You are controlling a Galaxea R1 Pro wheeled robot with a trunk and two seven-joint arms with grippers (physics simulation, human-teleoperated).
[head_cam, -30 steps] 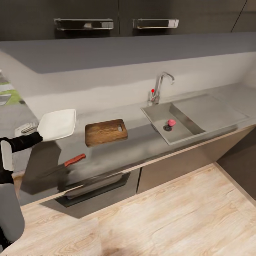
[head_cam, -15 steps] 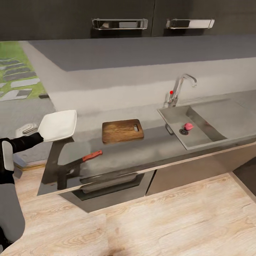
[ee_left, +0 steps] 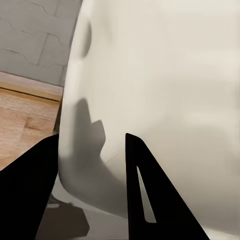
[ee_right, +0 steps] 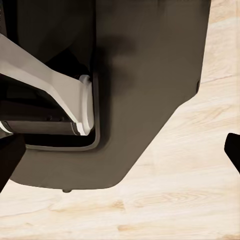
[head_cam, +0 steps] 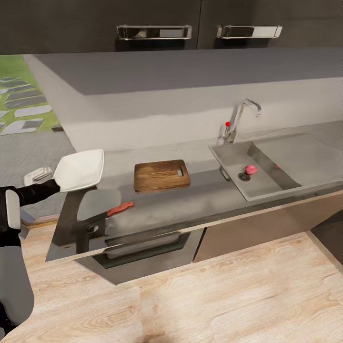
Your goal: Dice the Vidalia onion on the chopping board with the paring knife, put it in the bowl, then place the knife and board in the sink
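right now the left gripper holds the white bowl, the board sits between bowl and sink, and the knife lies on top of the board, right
Not quite: in the head view the paring knife lies on the countertop, nearer the front edge than the chopping board, apart from it. The left gripper does hold the bowl, and the sink placement is right.
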